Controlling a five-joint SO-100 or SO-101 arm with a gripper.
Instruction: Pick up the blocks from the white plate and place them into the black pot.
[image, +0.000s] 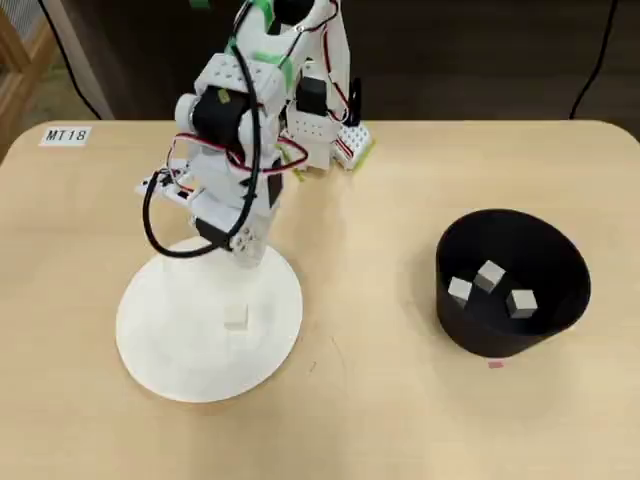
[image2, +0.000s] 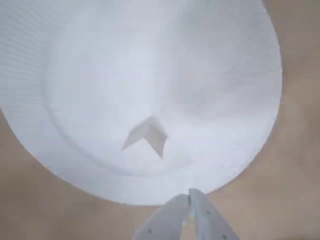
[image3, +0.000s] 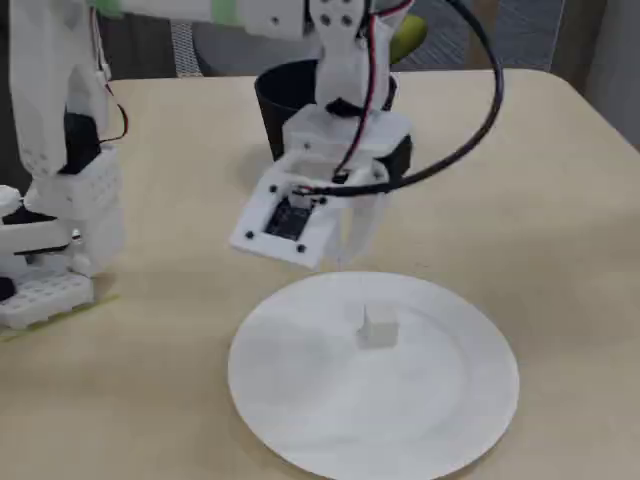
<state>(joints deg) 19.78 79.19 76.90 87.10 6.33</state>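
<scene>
Nothing crowds the lone block (image: 235, 319) on the white plate (image: 160, 340); the closed, empty gripper (image2: 189, 195) hangs over the plate's rim, one block corner toward it in the wrist view.

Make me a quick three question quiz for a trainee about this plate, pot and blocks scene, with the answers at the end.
1. How many blocks lie in the black pot in the overhead view?
2. True or false: the white plate is bare.
3. Multiple choice: in the wrist view the pincer is A) wide open around a block, B) shut with nothing between its fingers, C) out of sight.

Key
1. Three blocks.
2. False: one last block sits on the plate.
3. B: its tips meet near the plate's edge, apart from the last block.
</scene>
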